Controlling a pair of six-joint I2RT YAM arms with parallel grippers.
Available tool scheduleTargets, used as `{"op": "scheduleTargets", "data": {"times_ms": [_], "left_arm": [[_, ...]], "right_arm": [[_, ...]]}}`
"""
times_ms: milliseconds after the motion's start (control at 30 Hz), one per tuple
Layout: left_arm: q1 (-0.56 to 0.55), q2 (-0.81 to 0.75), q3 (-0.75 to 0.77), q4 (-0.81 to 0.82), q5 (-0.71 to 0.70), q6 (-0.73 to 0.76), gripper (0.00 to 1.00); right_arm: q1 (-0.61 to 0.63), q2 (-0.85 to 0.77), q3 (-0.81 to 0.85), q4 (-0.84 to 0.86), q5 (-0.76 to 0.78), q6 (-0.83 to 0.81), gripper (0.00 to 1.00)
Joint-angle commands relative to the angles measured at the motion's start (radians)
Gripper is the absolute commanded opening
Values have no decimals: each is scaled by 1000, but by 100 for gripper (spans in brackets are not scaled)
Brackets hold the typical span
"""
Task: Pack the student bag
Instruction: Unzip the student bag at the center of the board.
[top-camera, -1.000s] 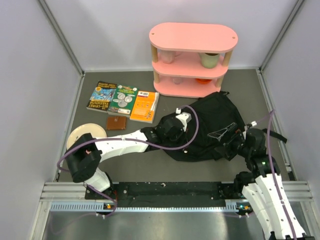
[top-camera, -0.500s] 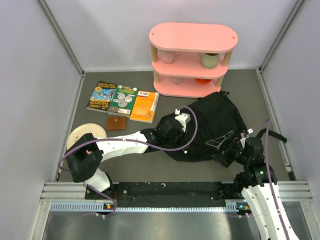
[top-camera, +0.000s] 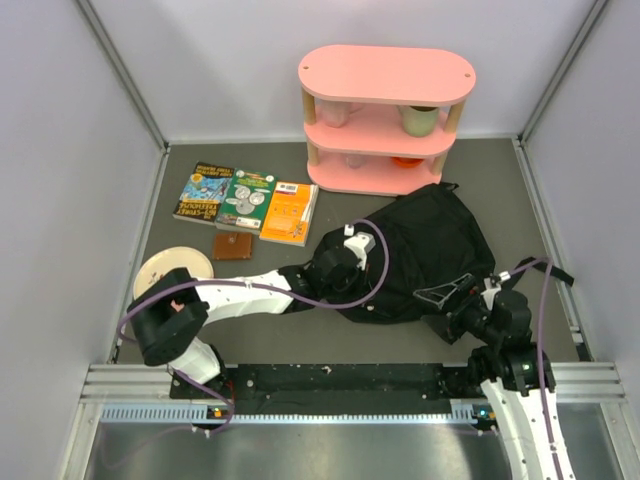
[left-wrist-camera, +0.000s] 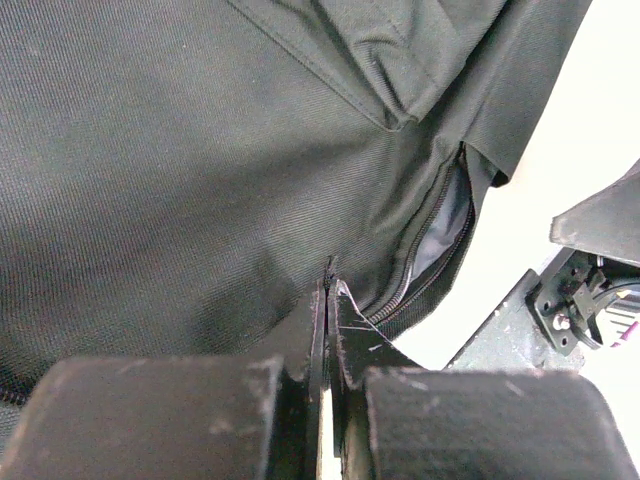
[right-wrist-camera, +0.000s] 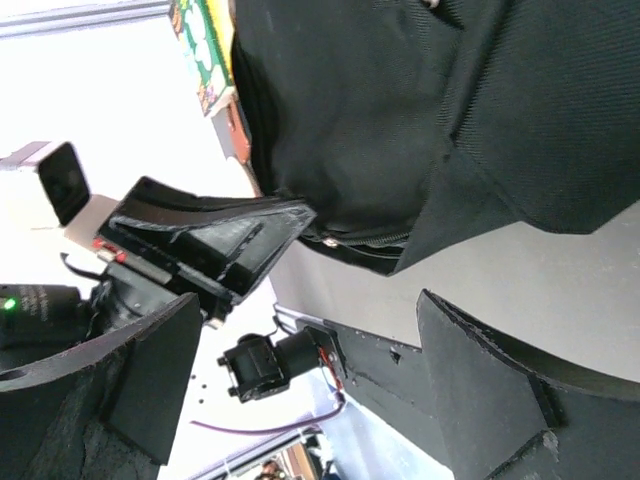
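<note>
The student bag (top-camera: 425, 250), a soft black fabric backpack, lay slumped and flattened on the grey table (top-camera: 250, 330), just in front of the pink shelf (top-camera: 385, 120), right of centre. Its zipper (left-wrist-camera: 408, 285) gaped partly open, showing pale grey lining; a strap (top-camera: 558, 273) trailed rightward.

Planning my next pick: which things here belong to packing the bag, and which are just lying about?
Job: student bag; left hand, pinching it; right hand, open; probably three books, brown wallet.
Lying about: pink shelf, its cups, cream disc.
</note>
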Motion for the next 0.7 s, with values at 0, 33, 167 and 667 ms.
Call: {"op": "scheduleTargets", "data": {"times_ms": [0, 33, 167, 667], "left_arm": [[-2, -66, -1, 79, -18, -13, 0], [-2, -74, 1, 77, -21, -13, 0], [-3, -76, 21, 48, -63, 2, 0], [-3, -114, 12, 46, -60, -1, 0]], "right_arm": [[5, -19, -17, -40, 49, 23, 86], [5, -7, -15, -36, 57, 3, 86], [33, 140, -15, 53, 61, -31, 86], [440, 472, -77, 503, 451, 263, 76]]}}
